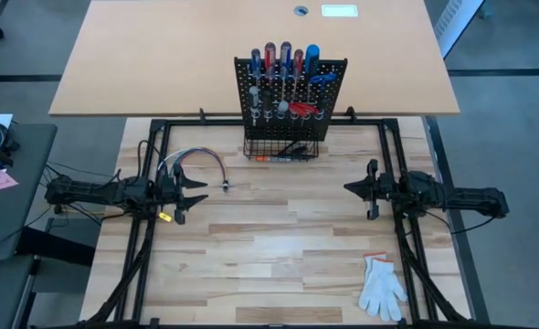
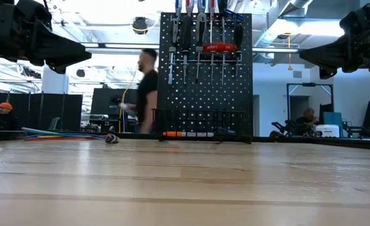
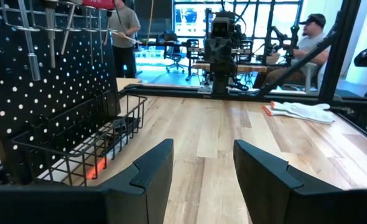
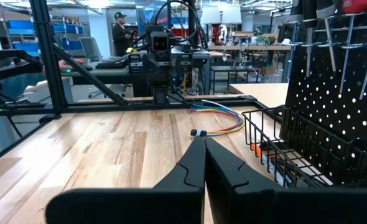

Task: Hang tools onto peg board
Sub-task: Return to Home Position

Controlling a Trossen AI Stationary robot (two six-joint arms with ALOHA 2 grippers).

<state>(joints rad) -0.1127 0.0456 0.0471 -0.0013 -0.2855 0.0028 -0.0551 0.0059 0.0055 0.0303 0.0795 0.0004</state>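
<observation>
Black perforated steel, upright at the far edge of the wooden table (image 1: pixel 279 242): the peg board (image 1: pixel 290 91) faces both arms, roughly midway between them. The tools (image 1: pixel 285 57) hang in a tight row, thin shafts dropped through the silver rings and red, blue and black handles bunched above. Judgement: each handle is too wide to slip through its ring, so the ring carries it. The wire basket (image 1: pixel 281 146) at the board's foot holds a few loose pieces, one with an orange end; what they are cannot be told, but the basket probably takes items with no shaft to thread. No tool lies loose on the wood that I can find. The left gripper (image 1: pixel 196 194) hangs level over the table's left side, fingers spread and empty, well apart from the board. The right gripper (image 1: pixel 350 189) mirrors it on the right side, its fingers pressed together with nothing pinched between them. Both arms point inward at matching height, clear of the board. Judgement: this reads as a parked pose and the hanging looks finished. A loop of coloured wires (image 1: pixel 196 160) lies just beyond the left gripper, and a white glove (image 1: pixel 382 288) rests near the right front corner; neither belongs on the board. A person (image 2: pixel 148 91) stands in the room behind.
</observation>
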